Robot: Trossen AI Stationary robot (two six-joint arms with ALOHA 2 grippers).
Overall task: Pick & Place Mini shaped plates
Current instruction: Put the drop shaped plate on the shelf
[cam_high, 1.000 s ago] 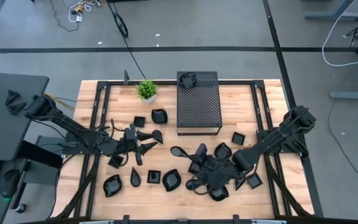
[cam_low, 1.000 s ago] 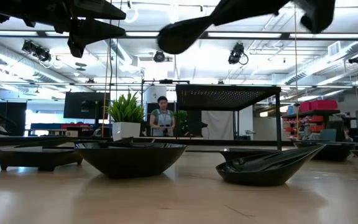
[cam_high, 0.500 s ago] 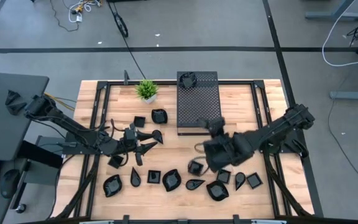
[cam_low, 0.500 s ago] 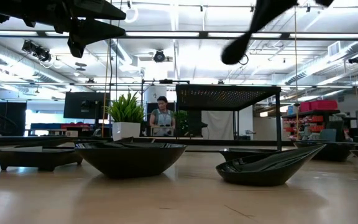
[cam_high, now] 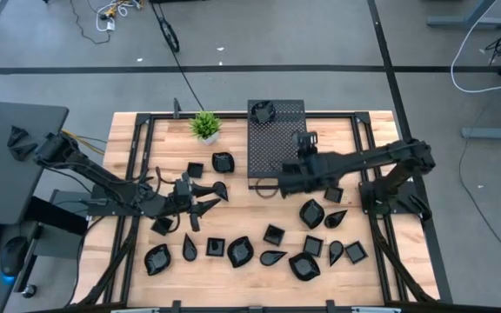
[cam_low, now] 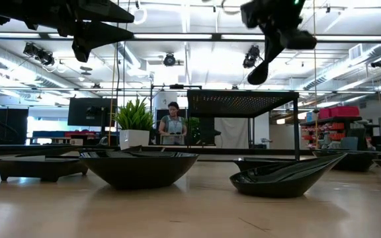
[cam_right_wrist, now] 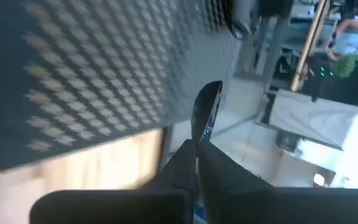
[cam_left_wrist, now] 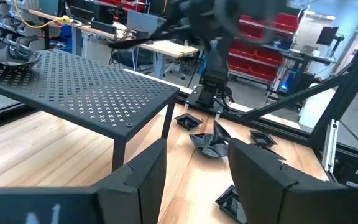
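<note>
We list the plates (cam_high: 239, 251) as glossy black throughout, and the box (cam_high: 277, 143) as matt black with a regular pattern of small perforations across its top. We record the table (cam_high: 233, 213) as pale wood with visible grain under a black frame, the plant (cam_high: 205, 125) as bright green leaves in a white pot. Both arms are dark, nearly black.

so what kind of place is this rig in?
Looks like an open robotics lab or workshop: exposed ceiling lights, red storage bins on shelving, and a person standing at a station beyond the table.
</note>
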